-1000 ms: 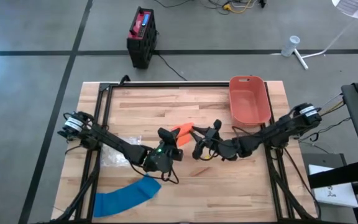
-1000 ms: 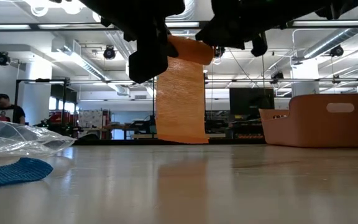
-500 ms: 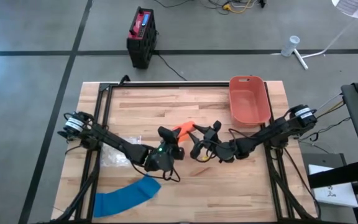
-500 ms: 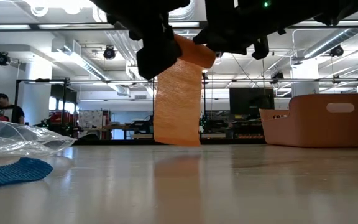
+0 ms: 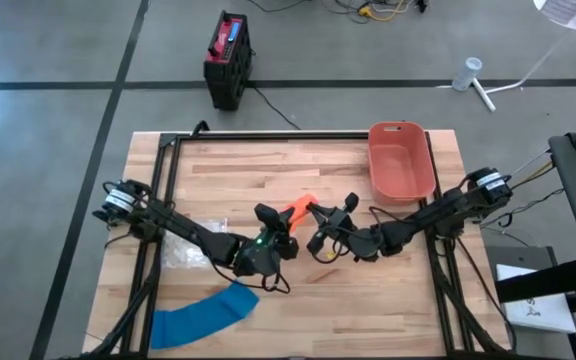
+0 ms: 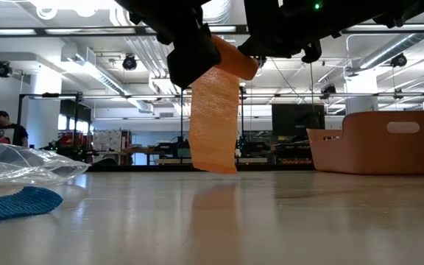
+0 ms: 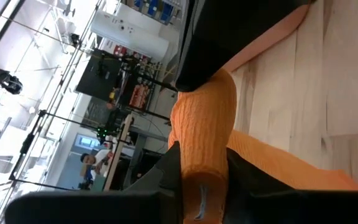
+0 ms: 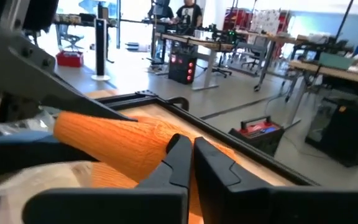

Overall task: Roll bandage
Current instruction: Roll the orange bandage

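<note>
An orange bandage is held above the table's middle between both grippers. Its rolled part is up at the grippers, and a loose strip hangs down from it toward the table. Whether the strip's lower end touches the wood, I cannot tell. My left gripper is shut on the roll. My right gripper is shut at the roll's other end. A blue bandage lies flat near the front left edge. My left gripper pinches the orange roll's end between its two fingers, coming level from the table's left. The roll is lifted clear and tilted, and the strip hangs slack below it. My right gripper has its nearly closed fingers at the roll's end, coming level from the table's right. The fingers hide what they pinch there.
A crumpled clear plastic bag lies left of the grippers, also in the low view. A salmon bin stands at the far right. A black frame rail runs along the far and left edges.
My left gripper has shifted a little toward the right gripper, and the roll has tipped more. The hanging strip has swung slightly to the right in the low view and looks narrower.
</note>
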Available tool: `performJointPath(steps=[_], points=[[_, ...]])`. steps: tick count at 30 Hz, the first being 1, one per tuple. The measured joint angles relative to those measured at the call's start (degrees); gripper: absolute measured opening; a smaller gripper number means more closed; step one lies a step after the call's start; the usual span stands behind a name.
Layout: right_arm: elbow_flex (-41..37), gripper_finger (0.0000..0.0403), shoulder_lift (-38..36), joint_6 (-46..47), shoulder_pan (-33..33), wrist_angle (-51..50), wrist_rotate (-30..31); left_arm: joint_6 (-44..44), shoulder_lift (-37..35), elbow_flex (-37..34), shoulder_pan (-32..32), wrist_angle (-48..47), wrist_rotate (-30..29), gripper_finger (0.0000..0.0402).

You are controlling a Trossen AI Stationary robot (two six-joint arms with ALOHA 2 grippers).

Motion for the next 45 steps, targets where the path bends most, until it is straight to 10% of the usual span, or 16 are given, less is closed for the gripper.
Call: performJointPath(steps=[17, 31, 45], points=[[-0.28, 0.0006, -6.01, -0.10, 0.17, -2.53, -0.32, -0.03, -0.44, 0.07, -0.77, 0.89, 0.04, 0.0049], [-0.22, 0.0140, -4.55, 4.67, -0.45, 0.54, -6.43, 0.19, -0.43, -0.19, -0.76, 0.35, 0.53, 0.0048], [-0.13, 0.0168, -2.91, 21.68, -1.75, -3.47, -11.12, 0.10, -0.22, -0.37, -0.55, -2.00, -0.12, 0.0048]])
